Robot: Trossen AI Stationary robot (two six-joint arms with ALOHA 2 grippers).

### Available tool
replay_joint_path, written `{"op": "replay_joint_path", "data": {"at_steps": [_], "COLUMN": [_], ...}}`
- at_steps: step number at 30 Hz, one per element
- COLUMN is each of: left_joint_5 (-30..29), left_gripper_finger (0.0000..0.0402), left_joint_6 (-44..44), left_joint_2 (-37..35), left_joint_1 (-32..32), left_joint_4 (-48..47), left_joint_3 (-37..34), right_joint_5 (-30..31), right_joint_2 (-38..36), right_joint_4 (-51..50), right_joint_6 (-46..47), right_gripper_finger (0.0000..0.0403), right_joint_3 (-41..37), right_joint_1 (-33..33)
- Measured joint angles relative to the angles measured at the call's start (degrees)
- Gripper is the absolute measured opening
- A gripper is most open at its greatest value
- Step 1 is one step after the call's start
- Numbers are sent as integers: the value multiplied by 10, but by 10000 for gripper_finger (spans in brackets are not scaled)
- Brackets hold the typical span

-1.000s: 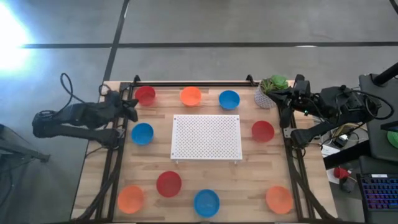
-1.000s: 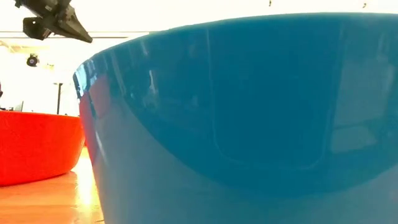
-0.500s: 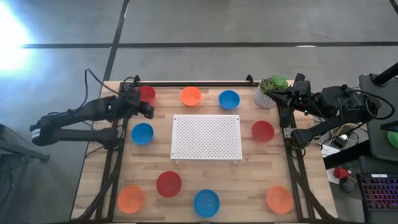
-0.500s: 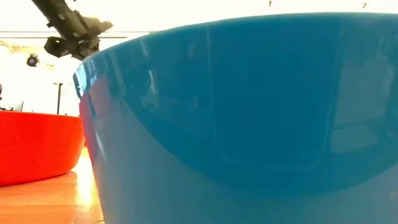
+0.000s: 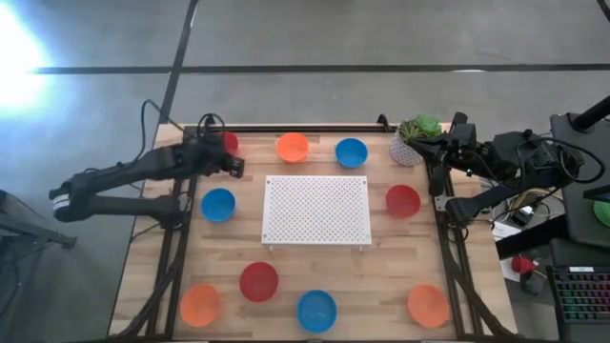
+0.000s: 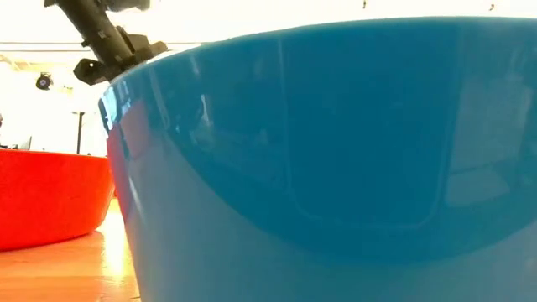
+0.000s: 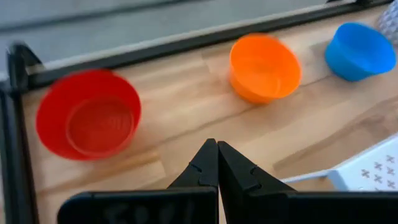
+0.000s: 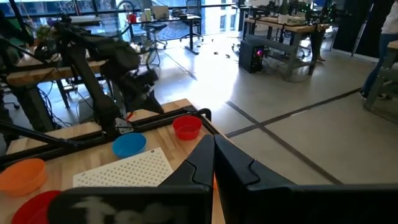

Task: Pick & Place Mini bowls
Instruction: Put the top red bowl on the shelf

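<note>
Hovering left gripper [image 7: 217,163] is clenched, empty; open your jaws, centre over the small round red plastic bowl [image 7: 87,114] before descending.

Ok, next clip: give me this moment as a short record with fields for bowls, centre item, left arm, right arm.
bowls: nine mini bowls, three each in red, orange and blue, ringing the board, e.g. red bowl at the far left corner
centre item: white perforated board
left arm: left gripper beside that red bowl, fingers shut, empty
right arm: right gripper waits by the potted plant, shut
</note>
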Motion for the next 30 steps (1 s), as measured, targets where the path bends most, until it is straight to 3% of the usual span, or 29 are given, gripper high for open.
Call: {"op": "replay_joint_path", "data": {"at_steps": [8,14,24,30], "left_joint_5": [118,122,122,120], "left_gripper_finger": [0,20,112,126], "left_joint_6": [11,41,46,109], "left_joint_2": [80,126,202,252], "left_joint_1": [94,126,176,203], "left_joint_4": [-5,-7,-13,-7], "left_joint_3": [17,29,39,39], "right_joint_5": [-1,-1,-1,-1], "right_joint_2": [0,0,0,0], "right_joint_4": [4,14,14,14], "right_joint_6": [-11,-21,-21,-21], "right_gripper_finger": [8,8,8,8], "right_joint_3": [0,0,0,0], "right_joint_1": [0,0,0,0]}}
